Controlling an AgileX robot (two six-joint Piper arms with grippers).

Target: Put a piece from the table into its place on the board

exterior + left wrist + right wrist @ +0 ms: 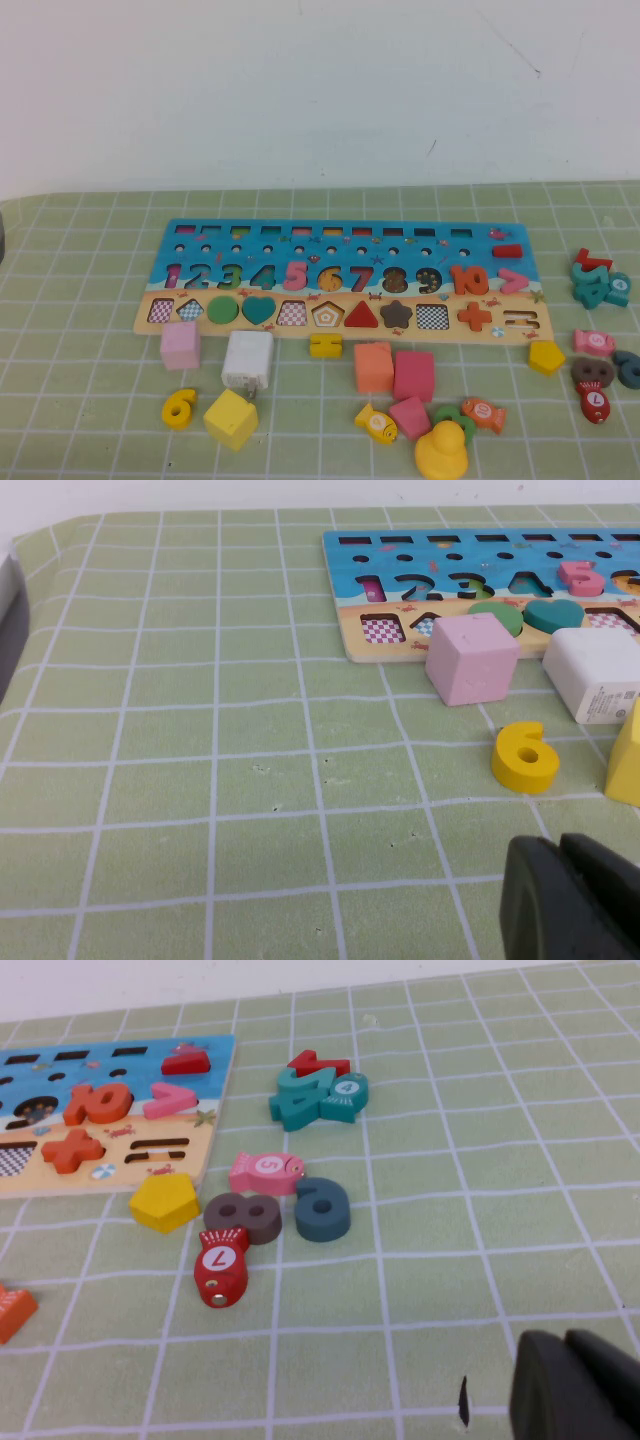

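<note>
The board [345, 280] lies flat on the green checked counter [90, 400], and many of its holes are already filled. The yellow number 6 [179, 408] lies on the counter in front of the board, near its left end, just beside a yellow cube [231, 418]. A pink cube [180, 345] and a white block [247, 362] sit between it and the board. On the right, a yellow pentagon [546, 357] lies by the board's corner, with a brown 8 [243, 1218], a dark blue 6 [322, 1209] and little fish pieces close by.

No piece is picked up yet, so I think the job is only at its start.

The left gripper [570, 895] hangs well above the counter, away from the yellow 6. The right gripper [580, 1385] hangs over bare counter, apart from the pieces. Both hold nothing, and each pair of jaws looks pressed together.

Next, one gripper needs to spread its jaws, go down over a piece and lift it.
</note>
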